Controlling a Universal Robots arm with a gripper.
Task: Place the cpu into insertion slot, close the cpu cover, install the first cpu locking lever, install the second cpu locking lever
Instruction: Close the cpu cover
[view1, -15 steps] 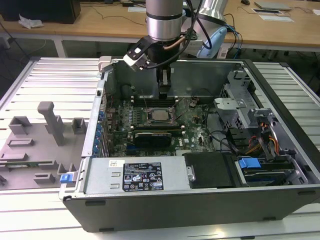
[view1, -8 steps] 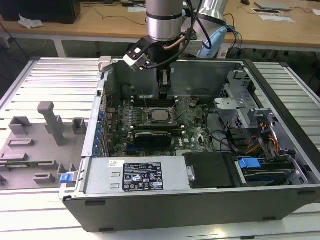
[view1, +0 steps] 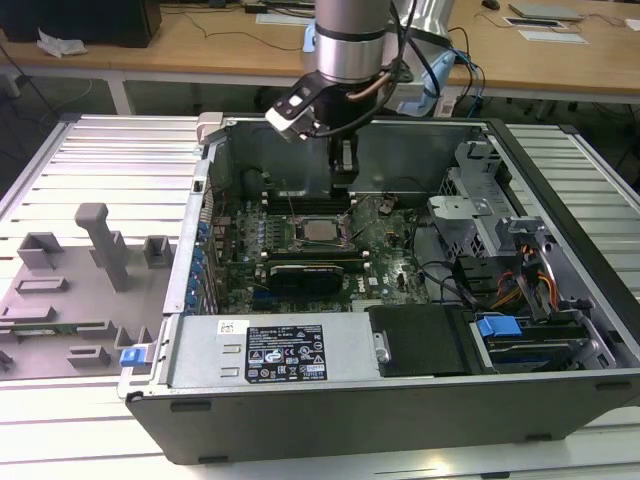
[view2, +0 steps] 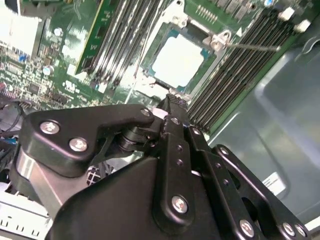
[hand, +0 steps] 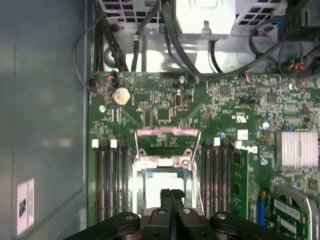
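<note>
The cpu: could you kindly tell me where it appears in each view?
Exterior view: the cpu lies at the middle of the motherboard, below the jaws.
Second wrist view: cpu between the memory slots, beyond the jaws.
First wrist view: cpu between the memory slots, partly behind the jaws.
Shared landmark: the memory slots.

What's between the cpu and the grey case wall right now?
A bank of long black memory slots fills the stretch between the cpu and the case wall, as seen in the first wrist view.

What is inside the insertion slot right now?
The cpu lies flat in the insertion slot, silvery top up. Whatever is beneath the cpu is covered by it, and the shut end effector hides one edge of it in the first wrist view.
</note>
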